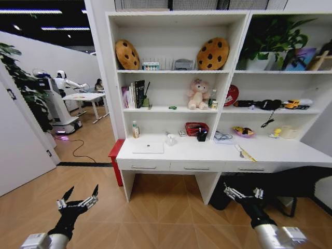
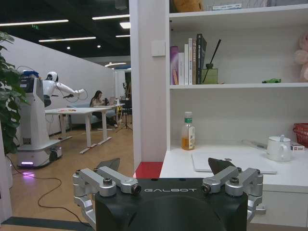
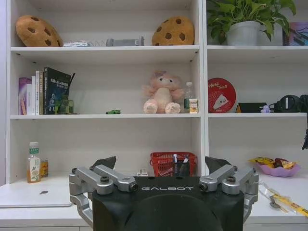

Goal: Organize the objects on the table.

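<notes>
Before table (image 1: 270, 150), left gripper (image 1: 78, 199) & right gripper (image 1: 244, 193) hover open.

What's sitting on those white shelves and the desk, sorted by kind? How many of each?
Cookie cushions: 2
Plush bears: 1
Potted plants: 1
Red baskets: 1
Laptops: 1
White mugs: 1
Green-capped bottles: 1
Total: 8

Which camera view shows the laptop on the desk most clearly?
The head view: it looks down on the whole closed laptop. The left wrist view shows it edge-on behind the gripper's fingers; the right wrist view shows just a thin slab at the edge.
</notes>
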